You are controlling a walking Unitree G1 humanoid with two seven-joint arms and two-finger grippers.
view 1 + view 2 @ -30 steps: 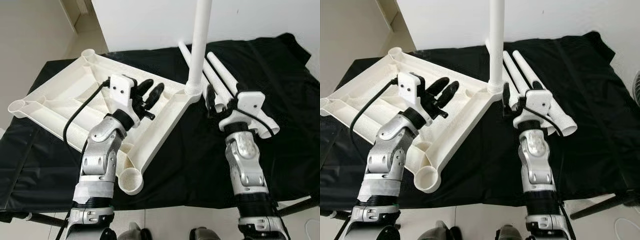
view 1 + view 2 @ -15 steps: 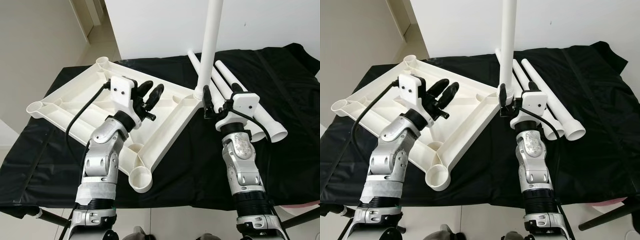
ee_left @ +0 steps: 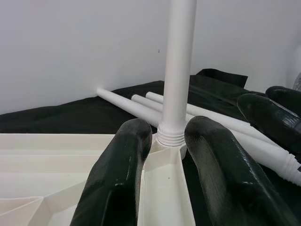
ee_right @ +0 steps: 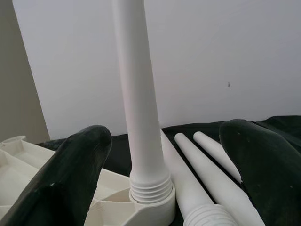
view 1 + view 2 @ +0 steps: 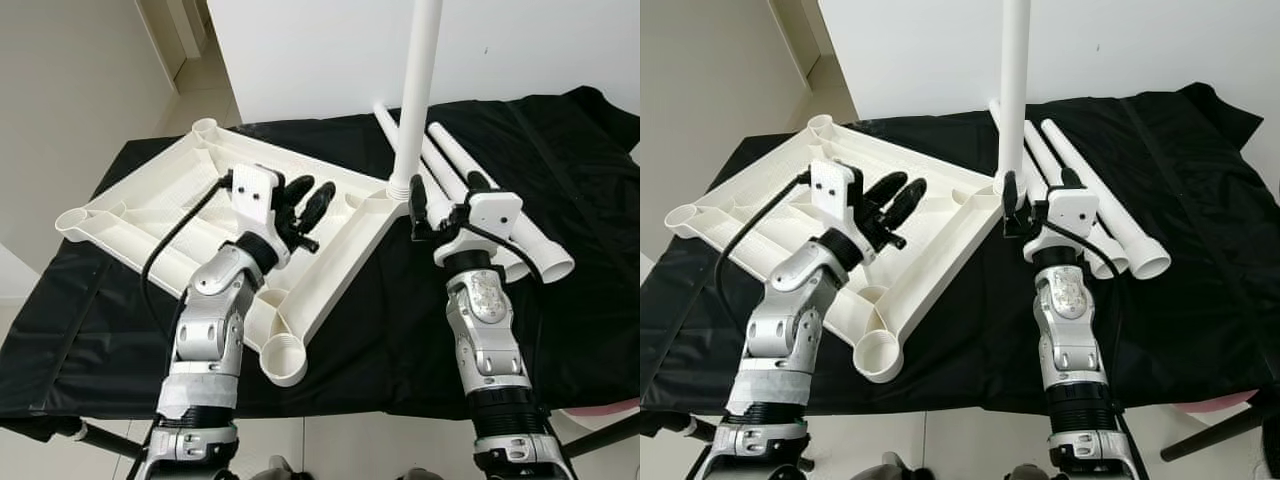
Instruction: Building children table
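The white table top (image 5: 200,215) lies upside down on the black cloth (image 5: 560,300) in front of me, its ribbed underside facing up and round sockets at its corners. One white leg (image 5: 415,95) stands upright, screwed into the corner socket (image 5: 399,187) farthest to my right; its threaded collar shows at the base in both wrist views. I can read no brand, label or writing on any of the parts.

Three loose legs (image 5: 480,200) lie side by side on the cloth just beyond and to the right of that corner, threaded ends toward me.

My left gripper (image 5: 305,200) hovers over the middle of the table top, fingers (image 3: 117,179) pointing at the standing leg. They are a little apart and hold nothing; the leg's base shows in the gap between them, some way off.

My right gripper (image 5: 440,205) is just beside the standing leg, on its right, near the socket. Its fingers (image 4: 61,174) are spread wide and empty, with the leg rising between them but further ahead, not touched. The loose legs lie just past my right-hand finger.

Behind the cloth is a plain white wall (image 5: 320,50).
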